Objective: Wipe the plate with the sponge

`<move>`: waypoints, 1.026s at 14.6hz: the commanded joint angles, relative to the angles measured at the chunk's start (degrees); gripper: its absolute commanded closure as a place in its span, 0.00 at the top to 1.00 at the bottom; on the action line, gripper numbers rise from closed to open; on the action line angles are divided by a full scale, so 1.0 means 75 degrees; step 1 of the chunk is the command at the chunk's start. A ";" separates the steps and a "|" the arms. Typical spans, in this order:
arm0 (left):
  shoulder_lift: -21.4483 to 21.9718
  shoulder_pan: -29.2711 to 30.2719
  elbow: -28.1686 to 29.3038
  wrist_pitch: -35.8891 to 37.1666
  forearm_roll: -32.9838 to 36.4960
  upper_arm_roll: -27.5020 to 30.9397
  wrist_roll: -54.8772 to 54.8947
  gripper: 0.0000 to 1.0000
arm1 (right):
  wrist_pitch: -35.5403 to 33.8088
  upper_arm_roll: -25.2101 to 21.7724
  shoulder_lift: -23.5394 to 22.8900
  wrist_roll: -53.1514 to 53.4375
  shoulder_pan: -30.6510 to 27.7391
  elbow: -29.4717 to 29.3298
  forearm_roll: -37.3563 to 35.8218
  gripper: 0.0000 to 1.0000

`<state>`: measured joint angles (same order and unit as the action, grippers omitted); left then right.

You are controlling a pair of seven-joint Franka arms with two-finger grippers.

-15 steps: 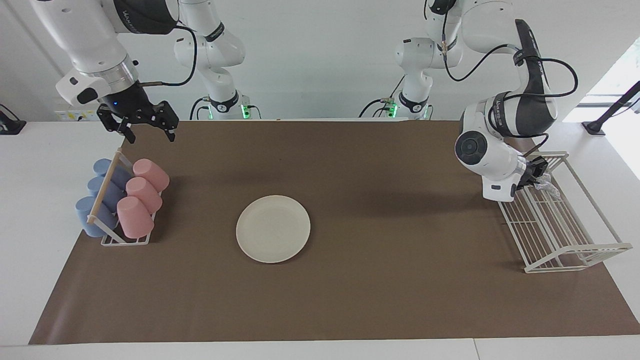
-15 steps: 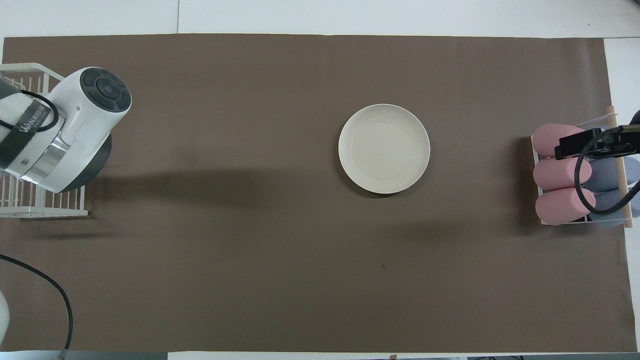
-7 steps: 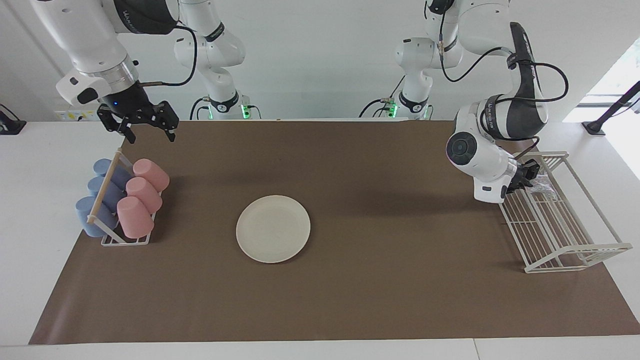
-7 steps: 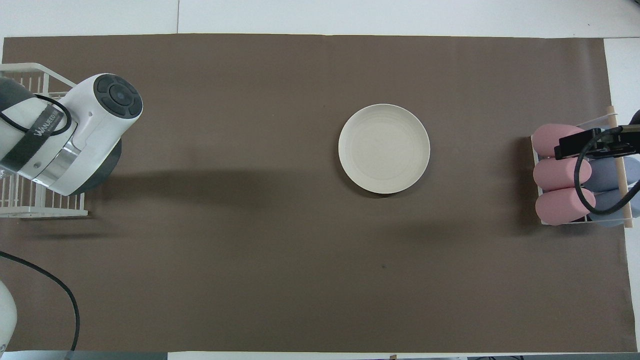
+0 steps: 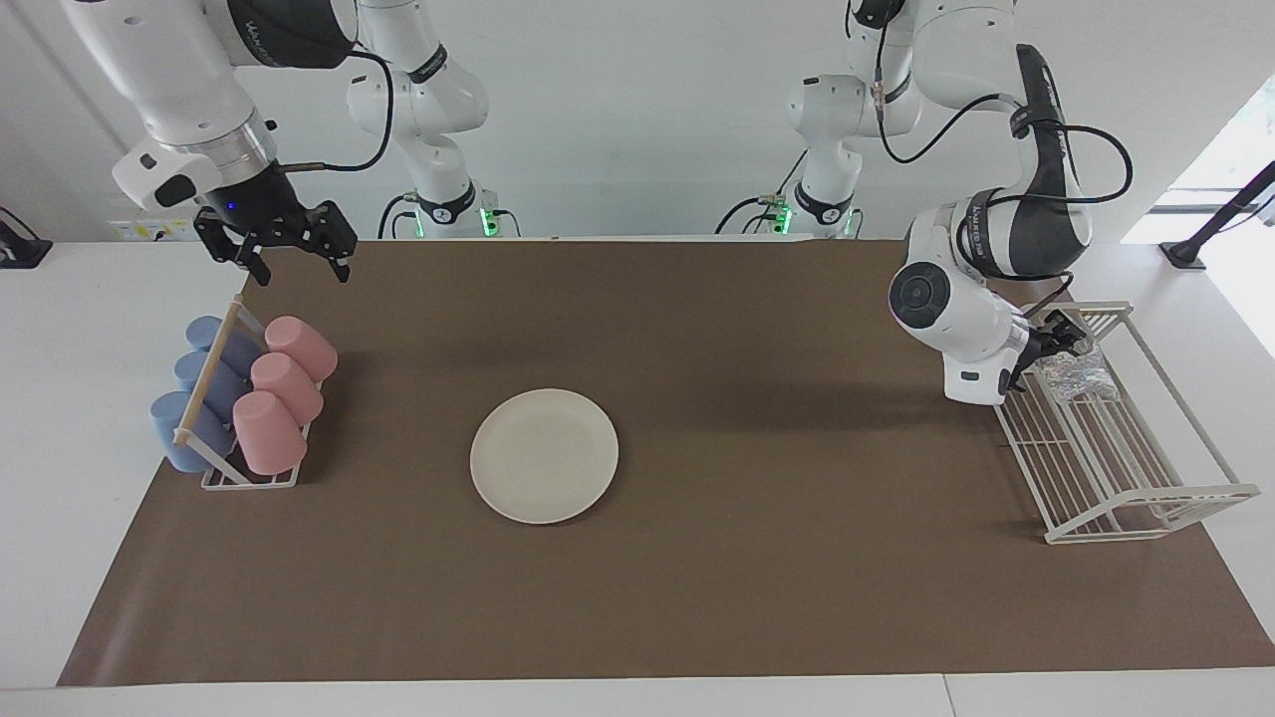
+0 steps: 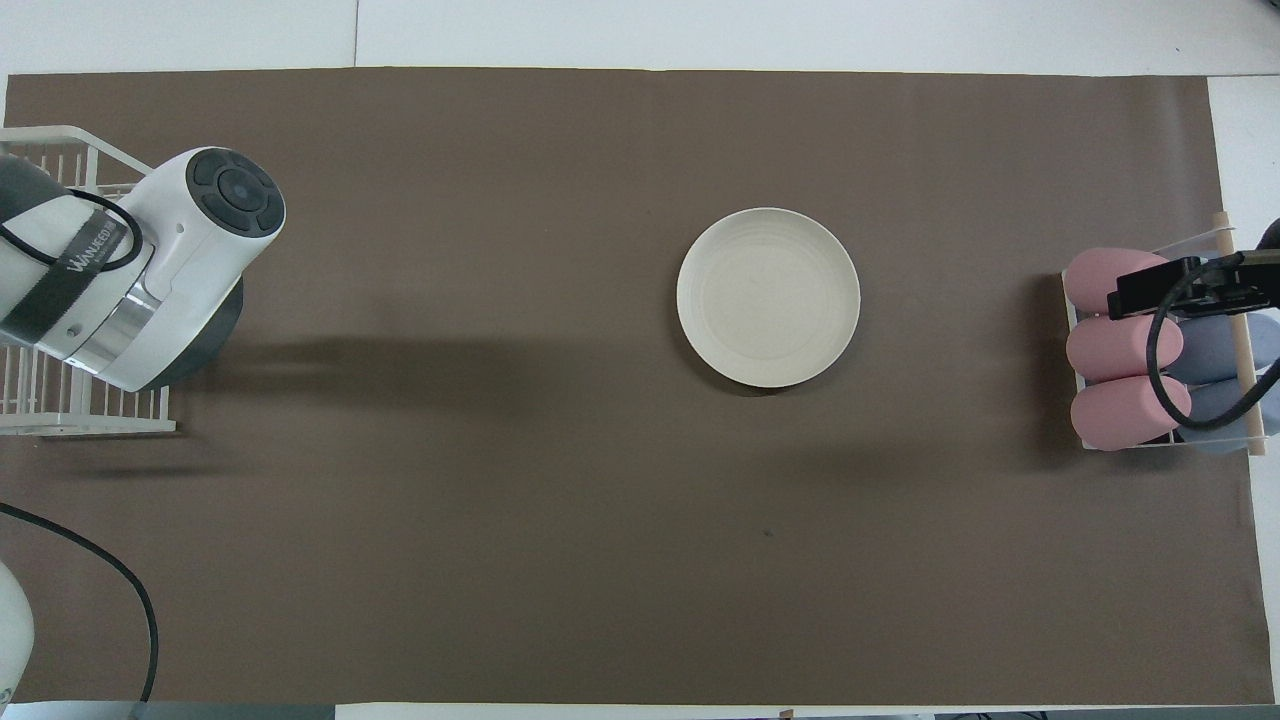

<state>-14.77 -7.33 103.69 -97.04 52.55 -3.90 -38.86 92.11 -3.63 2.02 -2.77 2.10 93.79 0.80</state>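
Note:
The cream-white plate (image 5: 544, 455) lies flat on the brown mat near the table's middle; it also shows in the overhead view (image 6: 768, 297). The silvery sponge (image 5: 1075, 377) lies on the white wire rack (image 5: 1126, 498) at the left arm's end of the table. My left gripper (image 5: 1058, 337) hovers just above the sponge, at its edge toward the robots. In the overhead view the left arm (image 6: 150, 270) hides both. My right gripper (image 5: 299, 267) is open and empty, in the air over the mat's edge beside the cup rack.
A rack of pink cups (image 5: 284, 388) and blue cups (image 5: 194, 398) stands at the right arm's end of the table; it also shows in the overhead view (image 6: 1125, 350). The brown mat (image 5: 697, 597) covers most of the table.
The left arm's wrist has shifted slightly toward the table's middle, so more of the sponge shows on the wire rack. The right arm has not moved.

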 commanded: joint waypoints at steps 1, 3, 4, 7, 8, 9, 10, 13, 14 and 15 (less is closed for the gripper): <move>0.0200 -0.0031 0.0133 -0.0151 -0.0267 0.0063 -0.0080 1.00 | -0.0071 -0.0019 0.0000 -0.0158 0.0002 -0.0060 -0.0048 1.00; 0.0200 -0.0019 -0.0206 -0.0140 -0.0723 0.0063 -0.0033 1.00 | -0.0047 -0.0008 0.0000 -0.0147 0.0036 -0.0071 -0.0048 1.00; 0.0212 0.0004 -0.0405 -0.0128 -0.0981 0.0063 0.0002 1.00 | -0.0047 0.0004 -0.0012 -0.0135 0.0048 -0.0083 -0.0048 1.00; 0.0247 0.0063 -0.1003 -0.0011 -0.1848 0.0075 0.0165 1.00 | -0.0059 0.0016 -0.0012 -0.0147 0.0037 -0.0083 -0.0036 1.00; 0.0259 0.0063 -0.1190 0.0105 -0.2152 0.0075 0.0387 1.00 | -0.0070 0.0016 -0.0012 -0.0147 0.0025 -0.0083 -0.0048 1.00; 0.0259 0.0063 -0.1401 0.0292 -0.2480 0.0086 0.0575 1.00 | -0.0059 0.0016 -0.0012 -0.0135 0.0036 -0.0083 -0.0036 1.00; 0.0259 0.0086 -0.1670 0.0422 -0.2901 0.0110 0.0774 1.00 | -0.0059 0.0016 -0.0012 -0.0135 0.0037 -0.0083 -0.0036 1.00; 0.0422 0.0249 -0.2047 0.0715 -0.3946 0.0180 0.1359 1.00 | -0.0047 0.0016 -0.0012 -0.0135 0.0048 -0.0083 -0.0036 1.00; 0.0608 0.0401 -0.2024 0.0728 -0.4331 0.0180 0.1663 1.00 | -0.0059 0.0027 -0.0012 -0.0135 0.0048 -0.0083 -0.0048 1.00; 0.0865 0.0530 -0.1978 0.0763 -0.4799 0.0180 0.1991 1.00 | -0.0059 0.0016 -0.0012 -0.0135 0.0048 -0.0083 -0.0036 1.00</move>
<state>-11.47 -5.50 88.86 -92.82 22.13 -2.60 -28.81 92.11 -3.48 2.02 -2.77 2.45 93.76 0.80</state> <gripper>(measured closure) 0.000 0.000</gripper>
